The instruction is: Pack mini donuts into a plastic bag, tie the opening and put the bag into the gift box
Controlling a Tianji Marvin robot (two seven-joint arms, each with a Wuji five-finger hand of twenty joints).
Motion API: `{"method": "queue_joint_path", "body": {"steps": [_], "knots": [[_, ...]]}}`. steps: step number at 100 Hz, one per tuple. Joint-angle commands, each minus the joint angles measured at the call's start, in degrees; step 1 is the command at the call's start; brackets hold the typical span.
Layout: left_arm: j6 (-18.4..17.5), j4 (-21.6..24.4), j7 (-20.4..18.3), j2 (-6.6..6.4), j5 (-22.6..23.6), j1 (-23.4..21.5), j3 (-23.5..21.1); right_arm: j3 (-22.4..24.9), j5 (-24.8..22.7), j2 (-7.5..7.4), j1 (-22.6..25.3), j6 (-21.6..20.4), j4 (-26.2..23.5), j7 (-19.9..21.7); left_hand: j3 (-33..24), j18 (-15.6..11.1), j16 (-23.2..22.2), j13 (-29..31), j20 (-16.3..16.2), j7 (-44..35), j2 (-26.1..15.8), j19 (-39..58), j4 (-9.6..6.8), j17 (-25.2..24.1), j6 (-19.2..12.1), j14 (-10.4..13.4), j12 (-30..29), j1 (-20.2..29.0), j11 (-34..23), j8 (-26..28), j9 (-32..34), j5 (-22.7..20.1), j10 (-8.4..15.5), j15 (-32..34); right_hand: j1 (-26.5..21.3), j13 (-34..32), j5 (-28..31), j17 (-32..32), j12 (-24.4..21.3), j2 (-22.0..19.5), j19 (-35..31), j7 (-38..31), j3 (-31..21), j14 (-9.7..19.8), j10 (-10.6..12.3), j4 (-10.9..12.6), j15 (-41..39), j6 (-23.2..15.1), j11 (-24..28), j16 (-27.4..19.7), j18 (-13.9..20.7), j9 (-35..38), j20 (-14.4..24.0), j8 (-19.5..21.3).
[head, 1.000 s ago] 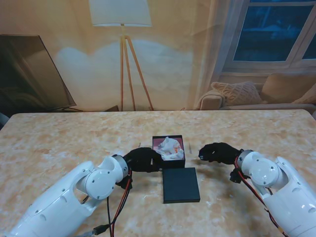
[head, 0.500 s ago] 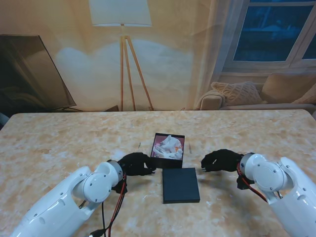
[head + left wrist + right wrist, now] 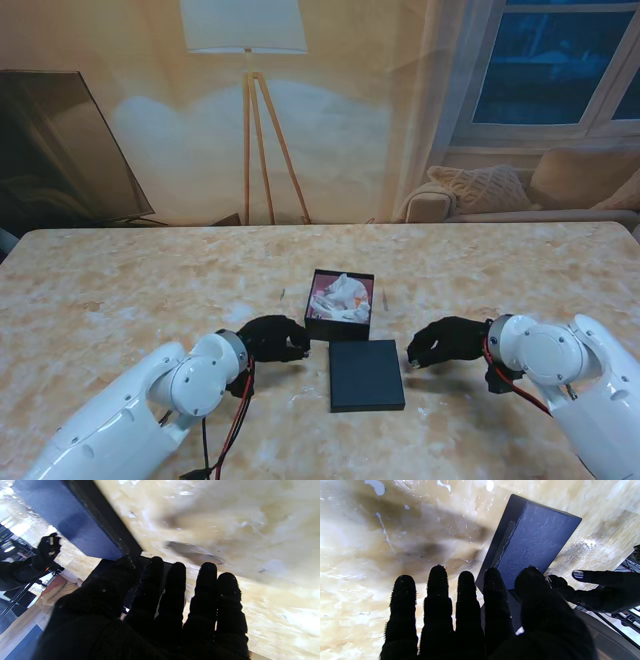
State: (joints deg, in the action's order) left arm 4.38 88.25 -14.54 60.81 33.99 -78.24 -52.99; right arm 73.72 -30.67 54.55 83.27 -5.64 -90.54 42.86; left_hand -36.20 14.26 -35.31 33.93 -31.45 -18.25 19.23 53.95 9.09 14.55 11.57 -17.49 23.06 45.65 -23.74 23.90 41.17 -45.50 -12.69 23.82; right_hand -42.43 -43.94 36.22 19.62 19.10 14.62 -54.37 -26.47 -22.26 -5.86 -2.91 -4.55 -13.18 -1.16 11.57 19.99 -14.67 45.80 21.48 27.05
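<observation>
The stand view shows the bag (image 3: 340, 296) boxed, so both empty, loosely spread hands, left hand (image 3: 272, 338) and right hand (image 3: 441, 342), should lift the lid (image 3: 366, 374) level onto the box (image 3: 339, 305).

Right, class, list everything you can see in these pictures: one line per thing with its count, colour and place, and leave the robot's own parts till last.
Table: one, beige marbled top, fills the foreground.
Gift box: one, black, open, at the table's middle.
Plastic bag: one, white and crumpled, inside the gift box on a reddish lining.
Box lid: one, black, flat on the table, just nearer to me than the gift box.
Floor lamp: one, white shade on wooden tripod legs, behind the table.
Sofa: one, beige with cushions, back right under the window.
Left hand: one, black-gloved, empty, left of the lid.
Right hand: one, black-gloved, empty, right of the lid.
</observation>
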Motion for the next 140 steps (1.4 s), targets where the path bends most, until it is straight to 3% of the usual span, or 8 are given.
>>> {"method": "queue_joint_path", "body": {"steps": [1,32,51,68,96,114,118,140], "knots": [[-0.11,-0.77,-0.58,-0.01,0.18,0.12,-0.2,-0.47,0.46,0.11,0.04,0.45,-0.07,1.5,0.15,-1.11,1.29,-0.93,1.37,0.19,-0.1,0.28,-0.24,-0.72,-0.54,0.45,-0.61,-0.36,0.28,0.44,-1.23,-0.86,0.89,-0.38,-0.53,-0.12,-0.52,-0.58,-0.45,-1.96,0.37,-0.91,1.14,-0.66,1.46,-1.35,0.18,-1.43,-0.67,1.0,-0.71,-0.23,-0.03,-0.53],[-0.73,-4.47,0.44,0.43,-1.17,2.31,1.42,-2.0,1.3,-0.65,-1.35,0.63,0.15,5.32,1.06,-2.0,2.38,-0.56,2.01,-2.5,2.82,-0.05,1.89,-0.44,-3.73,1.92,-0.94,2.37,-0.52,1.86,0.24,-1.6,3.54,-1.24,-1.55,-0.21,0.01,-0.58,-0.8,-1.31,0.91,-2.36,2.2,-0.47,1.73,-1.53,0.33,-2.62,-1.16,1.36,-0.5,-0.93,0.3,-0.27],[-1.56,-4.64,-0.64,0.34,-2.86,2.85,2.9,-2.84,2.17,-0.98,-2.2,1.03,0.45,6.99,4.23,-2.8,3.19,-0.83,2.84,-5.85,2.8,-0.11,2.26,-0.71,-5.79,3.36,-1.98,4.58,-0.82,0.62,1.68,-1.87,5.61,-1.86,-2.2,-0.84,-0.26,-0.49,-1.19,-1.52,1.13,-2.97,2.81,-0.26,1.87,-1.71,-0.2,-2.53,-1.39,1.86,-0.61,-0.82,0.48,-0.88],[-2.14,-3.92,-3.93,-0.37,-3.82,3.22,4.1,-3.9,1.78,-1.21,-3.0,1.23,0.57,8.01,6.73,-3.72,5.07,-2.05,4.29,-6.65,1.45,-1.95,1.91,-1.75,-6.18,4.23,-3.27,5.08,0.2,-0.64,1.06,-1.29,6.11,-4.0,-2.93,0.67,-0.82,-1.02,-1.6,-1.89,1.55,-3.12,3.2,-0.55,1.97,-1.63,0.52,-2.27,-2.04,1.8,-0.52,-2.51,0.61,-1.48],[-2.69,-3.21,-6.89,-1.15,-4.1,3.2,4.75,-4.53,-1.09,-1.72,-3.45,-0.12,0.06,10.02,10.69,-4.15,7.28,-3.86,6.06,-7.92,0.49,-4.16,1.47,-3.12,-6.84,4.58,-5.01,6.72,1.29,-1.47,0.59,-2.49,6.74,-5.82,-3.68,6.05,-3.39,-3.71,-2.97,-4.28,3.37,-1.15,4.67,-1.81,4.1,-1.35,4.03,-2.41,-4.53,0.12,-0.4,-8.38,0.65,-2.88],[-3.14,-2.19,-8.83,-1.7,-4.26,2.39,4.23,-5.51,-1.48,-2.0,-4.21,-0.61,0.21,11.18,11.85,-4.25,7.83,-4.62,6.41,-7.86,-0.02,-4.66,1.03,-3.91,-6.57,4.67,-5.28,7.09,1.45,-1.89,0.29,-2.38,6.92,-6.18,-4.39,7.15,-4.37,-4.22,-4.22,-6.32,4.04,1.12,7.3,-1.93,4.46,-0.39,4.55,-1.92,-5.09,-0.25,-0.31,-10.17,1.22,-3.01],[-3.21,-2.03,-9.16,-1.79,-4.39,2.26,4.26,-5.93,-1.38,-2.09,-4.59,-0.48,0.37,11.63,11.99,-4.44,7.91,-4.62,6.48,-7.79,-0.16,-4.77,0.98,-3.95,-6.52,4.79,-5.29,7.12,1.44,-1.92,0.32,-2.31,6.89,-6.22,-6.4,7.36,-4.07,-4.26,-5.13,-7.8,4.71,3.83,11.65,-1.99,4.44,0.72,4.64,-1.69,-4.71,-0.41,-0.23,-10.66,2.22,-0.92],[-3.39,-1.63,-11.35,-2.28,-5.57,2.38,4.95,-7.97,-0.66,-2.54,-6.24,0.21,1.09,13.75,12.35,-3.98,8.19,-5.35,6.78,-6.65,-0.54,-5.3,0.71,-4.29,-7.0,4.02,-5.62,7.25,2.09,-2.14,-0.62,-0.82,7.1,-6.6,-6.2,4.96,-6.76,-3.35,-4.59,-9.66,4.49,6.91,13.71,-1.22,4.18,1.7,2.82,-2.54,-4.23,0.81,0.69,-10.19,2.68,-0.78]]}}
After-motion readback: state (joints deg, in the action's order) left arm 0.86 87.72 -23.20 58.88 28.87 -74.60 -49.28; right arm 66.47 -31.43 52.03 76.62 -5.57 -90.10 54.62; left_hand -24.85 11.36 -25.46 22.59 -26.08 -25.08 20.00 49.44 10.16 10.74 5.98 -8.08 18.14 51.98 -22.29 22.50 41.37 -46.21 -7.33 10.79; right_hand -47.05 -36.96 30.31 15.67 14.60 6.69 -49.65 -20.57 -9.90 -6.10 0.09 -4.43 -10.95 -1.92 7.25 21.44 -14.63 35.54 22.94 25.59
